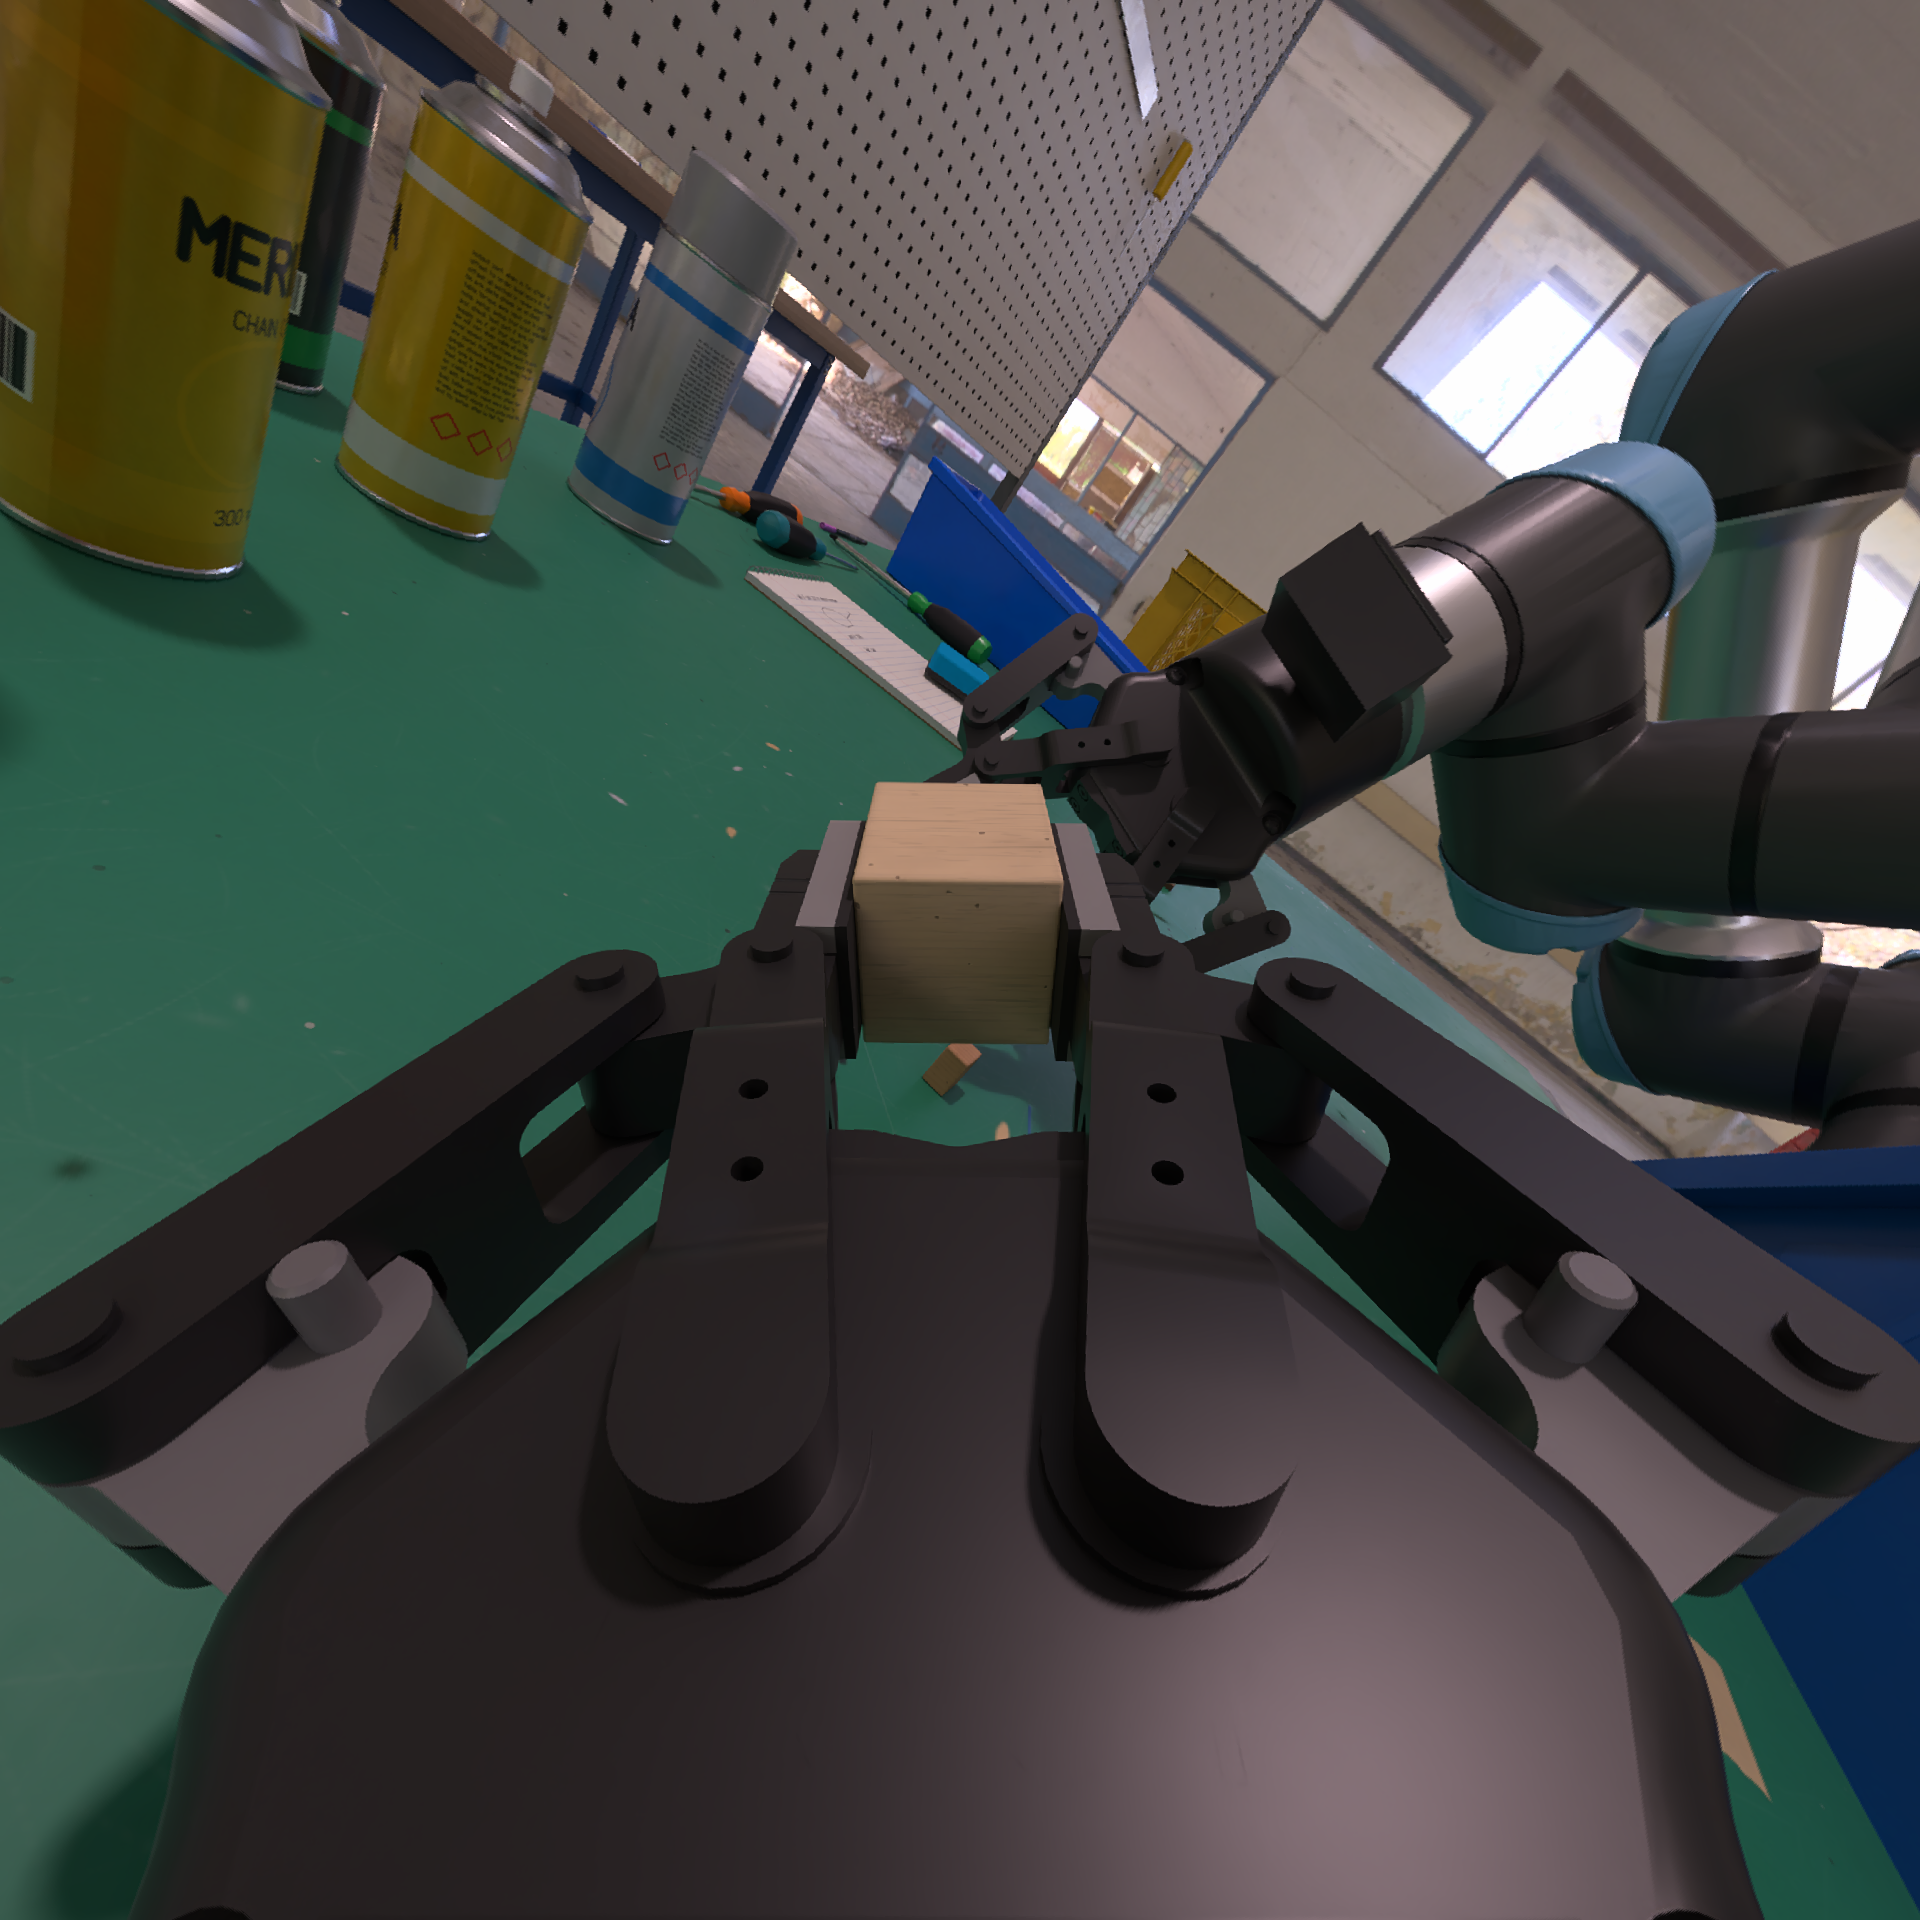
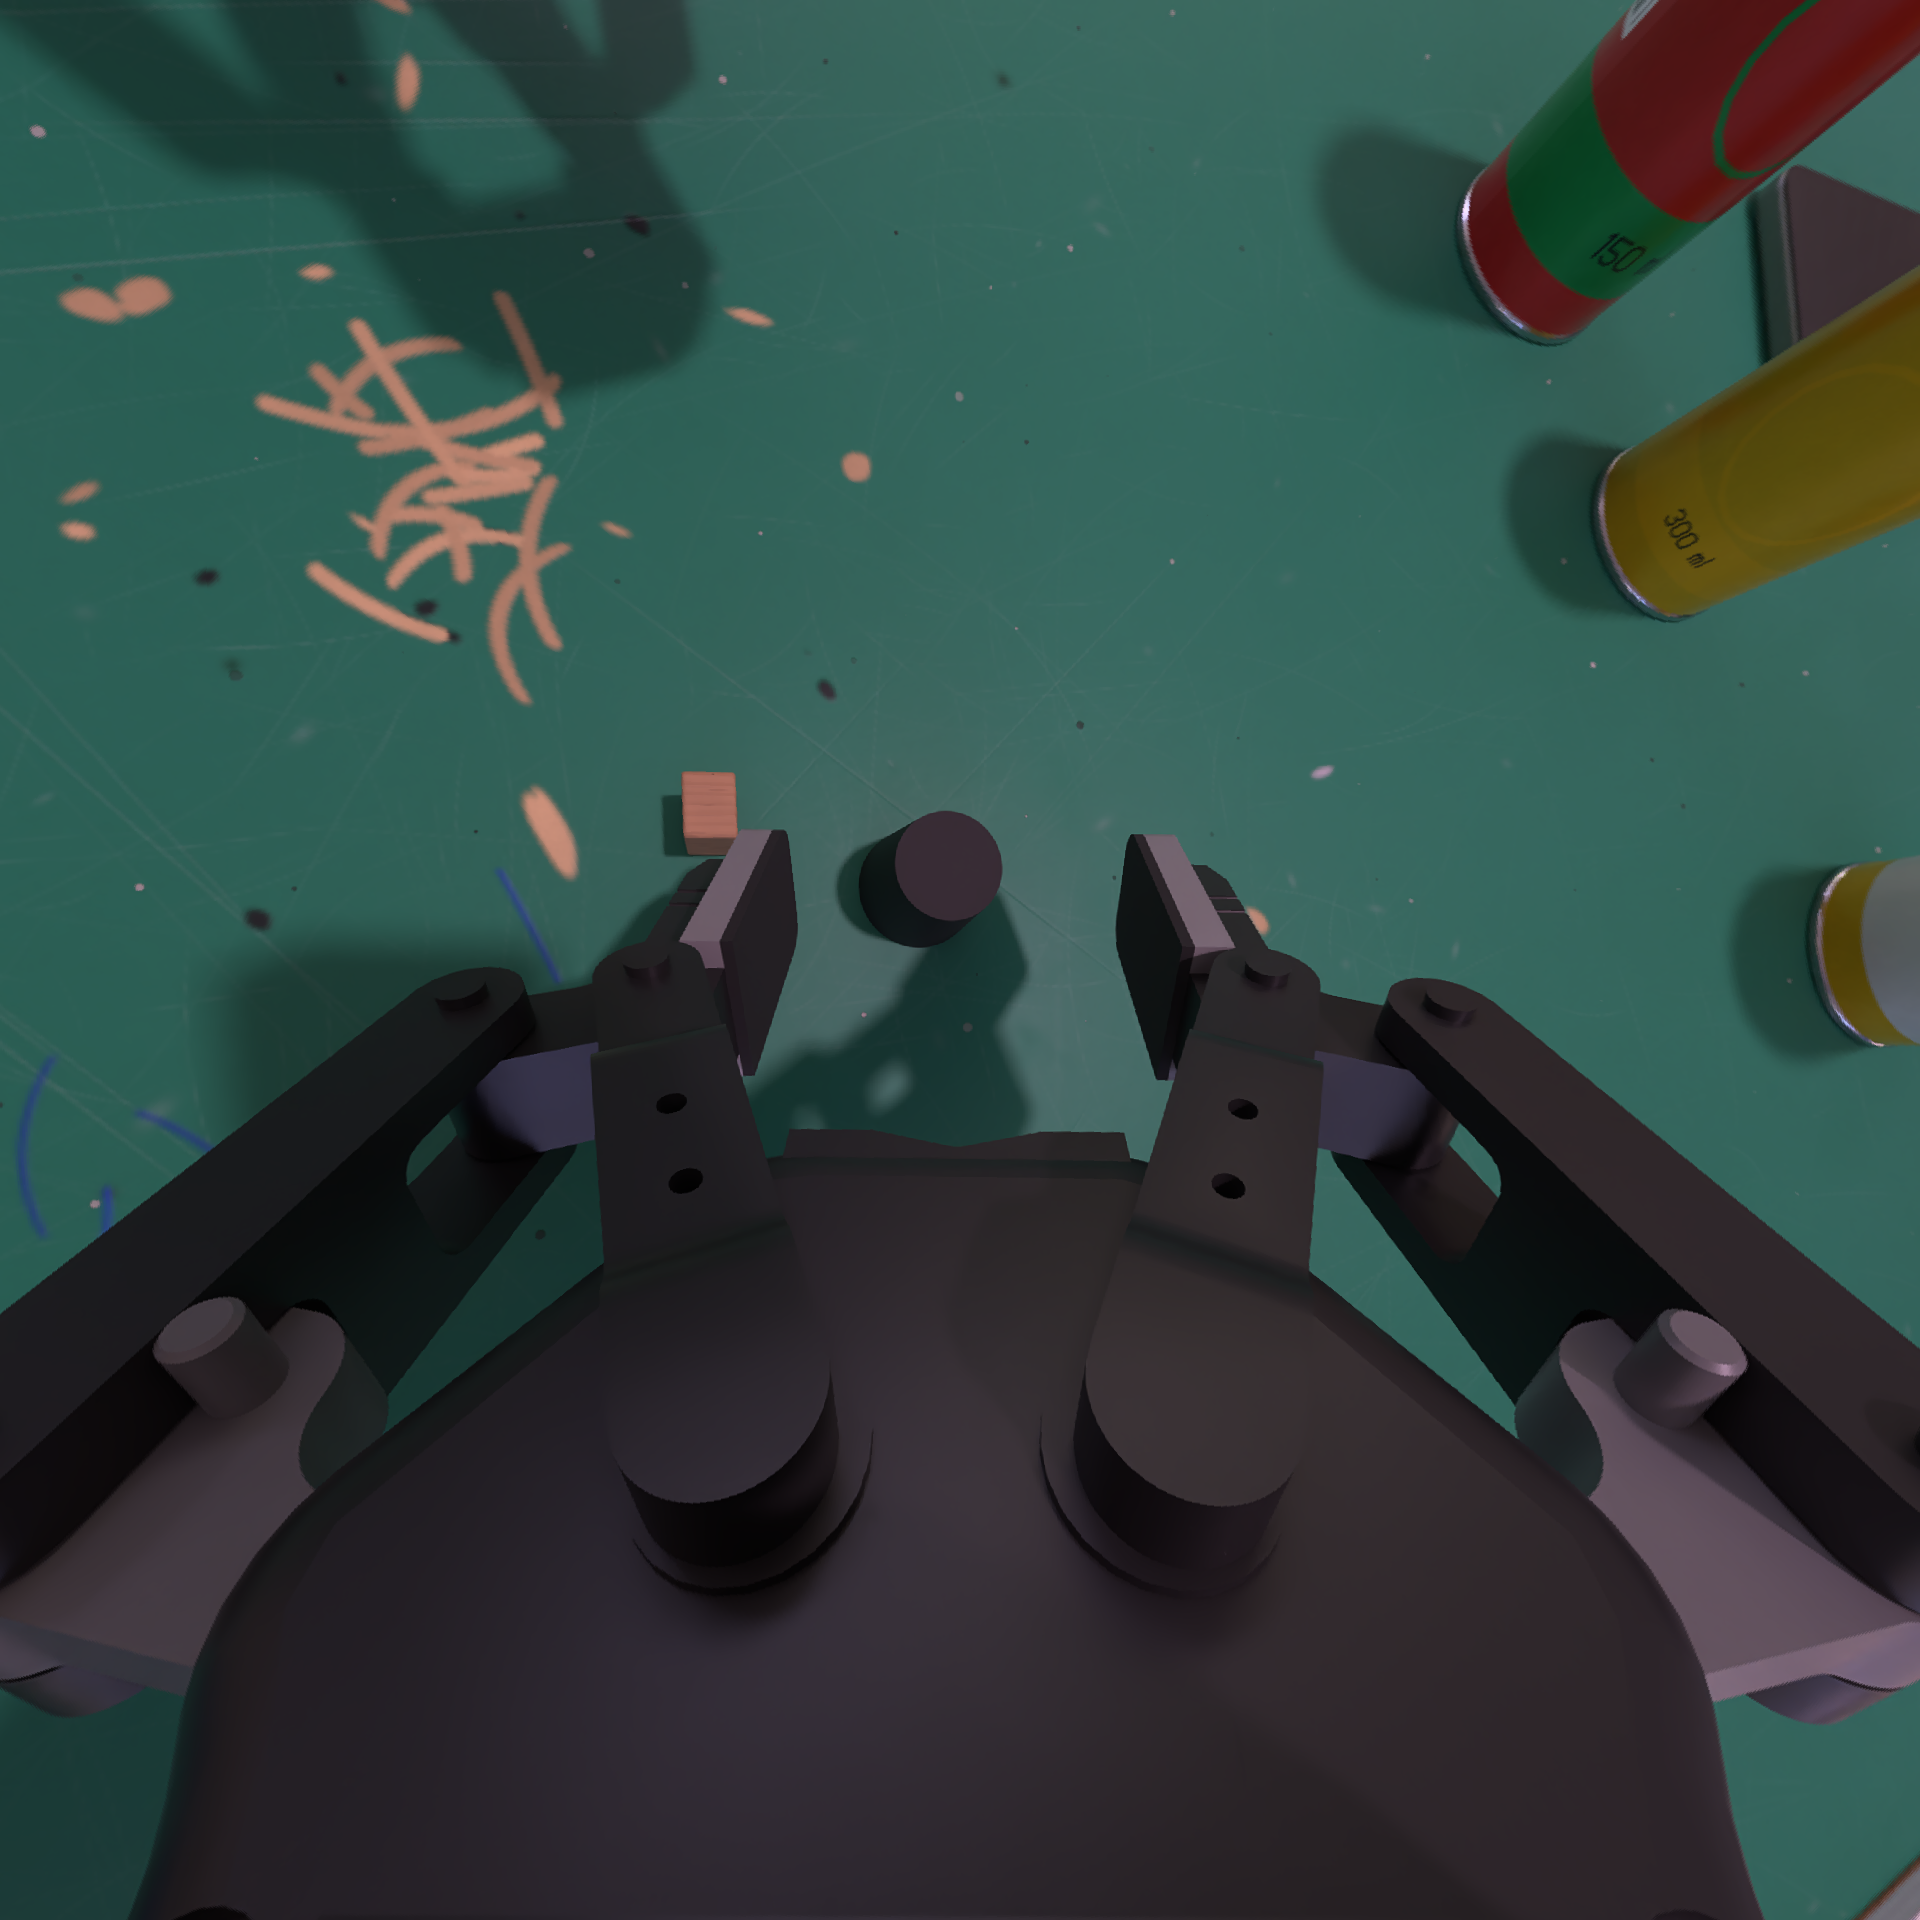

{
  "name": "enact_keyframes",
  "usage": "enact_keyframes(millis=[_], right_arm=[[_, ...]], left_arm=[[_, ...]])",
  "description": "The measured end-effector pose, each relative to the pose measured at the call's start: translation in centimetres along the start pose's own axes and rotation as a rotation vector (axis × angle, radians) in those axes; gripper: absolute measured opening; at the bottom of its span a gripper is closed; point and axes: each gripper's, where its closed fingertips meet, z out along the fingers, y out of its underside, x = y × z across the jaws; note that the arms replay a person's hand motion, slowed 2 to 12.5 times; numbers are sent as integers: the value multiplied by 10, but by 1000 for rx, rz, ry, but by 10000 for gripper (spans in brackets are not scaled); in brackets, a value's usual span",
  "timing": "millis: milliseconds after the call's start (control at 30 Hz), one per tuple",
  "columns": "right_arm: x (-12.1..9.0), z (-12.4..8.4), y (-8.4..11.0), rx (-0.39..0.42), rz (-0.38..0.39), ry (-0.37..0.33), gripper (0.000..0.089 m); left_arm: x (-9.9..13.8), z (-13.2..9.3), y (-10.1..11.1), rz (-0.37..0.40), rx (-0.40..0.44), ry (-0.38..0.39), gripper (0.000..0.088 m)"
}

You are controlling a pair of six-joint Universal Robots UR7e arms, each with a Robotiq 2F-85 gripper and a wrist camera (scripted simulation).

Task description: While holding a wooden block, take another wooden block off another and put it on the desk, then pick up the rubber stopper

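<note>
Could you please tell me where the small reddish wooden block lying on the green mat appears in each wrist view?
Left wrist view: the small wooden block lies low at centre, on the mat below the pale block gripped by the left pincer.
Right wrist view: it lies left of centre, beside the open right pincer and left of the rubber stopper.
Shared landmark: the green mat.

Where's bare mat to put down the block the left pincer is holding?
Open mat lies left of the held wooden block, in front of the yellow cans. In the right wrist view, the stretch between the shavings and the red-green can is bare. Crowded: around the rubber stopper, with the small block and the open right pincer.
</note>
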Motion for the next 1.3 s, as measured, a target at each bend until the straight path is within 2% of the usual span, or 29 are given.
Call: enact_keyframes(millis=[400,700,1067,1300], right_arm=[[0,9,5,-13,-4,-107,607],[2,15,5,-8,-3,-143,632],[-2,21,2,8,2,-180,555],[-4,22,1,15,16,-192,456]], left_arm=[[-4,-2,-4,-39,23,3,285],[-8,-2,-6,-66,30,-1,285],[-13,0,-6,-70,21,-20,285],[-15,2,-5,-63,8,-32,285]])
